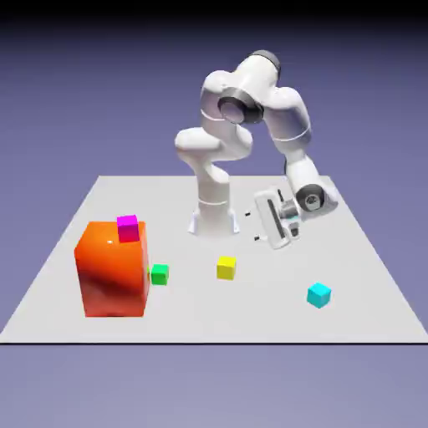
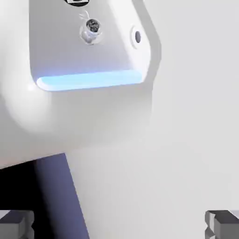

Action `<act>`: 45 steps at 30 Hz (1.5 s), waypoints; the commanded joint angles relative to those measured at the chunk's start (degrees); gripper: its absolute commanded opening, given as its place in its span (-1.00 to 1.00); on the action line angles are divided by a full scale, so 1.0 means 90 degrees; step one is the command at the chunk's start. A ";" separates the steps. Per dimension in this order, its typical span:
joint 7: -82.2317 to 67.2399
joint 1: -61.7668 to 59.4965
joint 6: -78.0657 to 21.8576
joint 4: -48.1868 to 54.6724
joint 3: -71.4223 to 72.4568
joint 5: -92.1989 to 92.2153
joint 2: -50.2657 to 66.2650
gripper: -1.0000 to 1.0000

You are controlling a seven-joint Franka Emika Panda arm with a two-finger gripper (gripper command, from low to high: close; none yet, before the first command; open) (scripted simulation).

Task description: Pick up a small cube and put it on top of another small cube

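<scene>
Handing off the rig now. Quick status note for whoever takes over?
Tool: open, empty, turned sideways above the table near the robot base; hand view shows only the base and table.
Yellow cube: on the table, untouched, apart from the others.
Green cube: on the table beside the orange block. Cyan cube: alone toward the exterior view's right. Magenta cube: atop the orange block.
Done: nothing. Left: grasp yellow, stack it on another small cube.

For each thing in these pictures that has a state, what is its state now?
gripper: open, holding nothing, turned sideways above the table.
yellow cube: on the table, alone, not grasped.
green cube: on the table, close beside the orange block.
cyan cube: on the table, alone.
magenta cube: resting on top of the orange block.
</scene>
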 commanded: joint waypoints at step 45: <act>-1.2459 -0.8721 -0.1357 -0.0790 0.2943 -0.4720 0.3947 0.00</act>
